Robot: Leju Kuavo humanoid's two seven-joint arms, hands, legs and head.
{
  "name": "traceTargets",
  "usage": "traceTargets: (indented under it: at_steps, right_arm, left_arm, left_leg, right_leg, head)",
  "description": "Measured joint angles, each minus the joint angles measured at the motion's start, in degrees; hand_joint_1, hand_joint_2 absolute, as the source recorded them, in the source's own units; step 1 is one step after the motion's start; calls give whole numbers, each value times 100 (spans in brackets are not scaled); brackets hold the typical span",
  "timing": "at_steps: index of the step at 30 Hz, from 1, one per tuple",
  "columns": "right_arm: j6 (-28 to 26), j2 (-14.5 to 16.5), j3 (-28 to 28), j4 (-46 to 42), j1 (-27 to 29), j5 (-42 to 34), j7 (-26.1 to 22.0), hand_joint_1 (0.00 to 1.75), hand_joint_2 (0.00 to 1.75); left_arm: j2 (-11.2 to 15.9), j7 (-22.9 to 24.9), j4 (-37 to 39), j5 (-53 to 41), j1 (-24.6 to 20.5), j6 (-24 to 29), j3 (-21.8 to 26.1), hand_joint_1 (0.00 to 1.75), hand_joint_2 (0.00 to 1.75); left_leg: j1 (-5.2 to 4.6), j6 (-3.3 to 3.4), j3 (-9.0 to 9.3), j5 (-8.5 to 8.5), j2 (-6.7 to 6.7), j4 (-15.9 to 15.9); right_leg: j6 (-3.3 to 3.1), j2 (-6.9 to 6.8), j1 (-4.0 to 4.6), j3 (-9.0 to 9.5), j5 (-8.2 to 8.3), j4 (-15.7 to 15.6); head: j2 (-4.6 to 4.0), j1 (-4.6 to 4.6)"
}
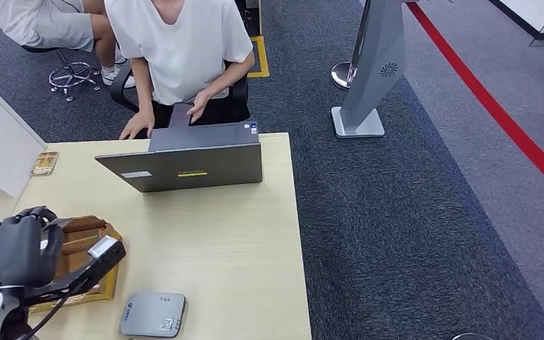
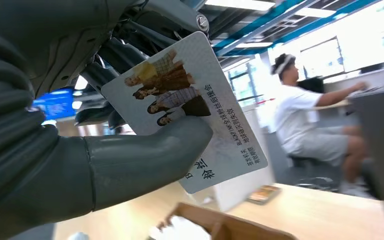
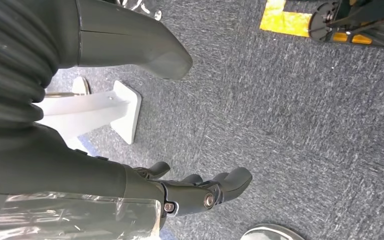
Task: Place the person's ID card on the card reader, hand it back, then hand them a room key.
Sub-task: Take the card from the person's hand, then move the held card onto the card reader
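Left hand (image 1: 15, 248), lower left of the head view, pinches a card (image 2: 185, 107) under its thumb above the wooden holder (image 1: 88, 265). You can't tell from print alone whether it's ID or room key. Card reader (image 1: 153, 314) sits bottom centre; person (image 1: 180, 49) at the laptop (image 1: 191, 159), top centre. Likely step: placing the card on the reader. Next move needs a short shift to the right. Right hand (image 3: 200, 192) hangs empty, fingers loosely apart. Left wrist view gives you the card face, which the head view hides.

Head view overlooks desk (image 1: 241, 241); wrist views close.
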Motion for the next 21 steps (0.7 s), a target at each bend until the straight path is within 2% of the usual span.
traceTargets:
  at_steps: [3, 8, 17, 21]
  right_arm:
    - [-4, 2, 153, -126, 109, -29, 63, 0, 175]
    - [-11, 2, 325, -251, 200, -28, 74, 0, 175]
    - [11, 1, 417, -323, 242, 51, 47, 0, 175]
    - [45, 2, 417, -329, 233, 176, 12, 0, 175]
  left_arm:
    - [-191, -190, -138, 7, 357, 361, -377, 175, 175]
    - [-248, -333, -156, 40, 713, 744, -810, 175, 175]
    - [-256, -328, -36, 134, 997, 759, -1009, 175, 175]
    - [-261, -142, 96, 145, 1046, 531, -1021, 175, 175]
  left_leg:
    - [-1, 4, -2, -3, 1, 0]
    - [0, 4, -1, -3, 1, 0]
    - [0, 4, 0, -2, 1, 0]
    - [0, 4, -1, -2, 1, 0]
  right_leg:
    - [1, 0, -1, 0, -1, -5]
    - [2, 0, 0, -1, -1, -5]
    - [3, 0, 0, 3, 1, -5]
    - [4, 0, -1, 3, 1, -6]
  head:
    - [0, 1]
    - [0, -1]
    - [0, -1]
    - [0, -1]
